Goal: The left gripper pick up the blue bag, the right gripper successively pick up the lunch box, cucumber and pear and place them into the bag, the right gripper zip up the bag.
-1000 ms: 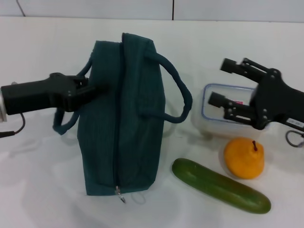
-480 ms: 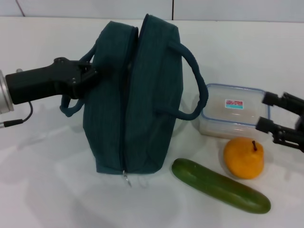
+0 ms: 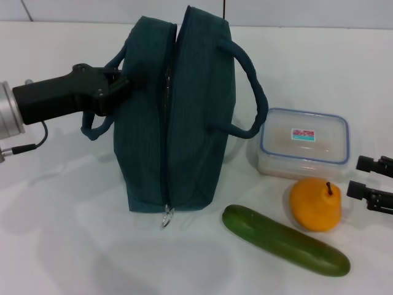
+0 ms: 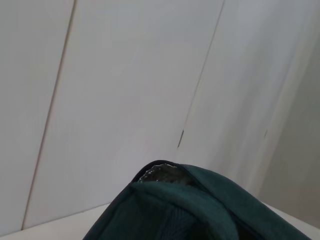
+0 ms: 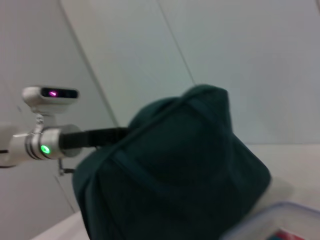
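Note:
The dark blue-green bag (image 3: 178, 117) stands upright at the middle of the table, its zip slit running down the near face with the pull (image 3: 166, 218) at the bottom. My left gripper (image 3: 120, 86) is shut on the bag's left side by its left handle and holds it up. The bag also shows in the left wrist view (image 4: 190, 210) and the right wrist view (image 5: 175, 175). The clear lunch box (image 3: 304, 142) with a blue rim, the orange pear (image 3: 315, 204) and the green cucumber (image 3: 285, 239) lie to the bag's right. My right gripper (image 3: 367, 178) is open at the right edge, beside the pear.
The white table (image 3: 73, 246) has free room in front of the bag and at the left front. A wall stands behind the table. The left arm's cable (image 3: 24, 147) hangs at the far left.
My left gripper has lifted and stood the bag more upright. My right gripper has drawn back from over the lunch box to the right edge of the view.

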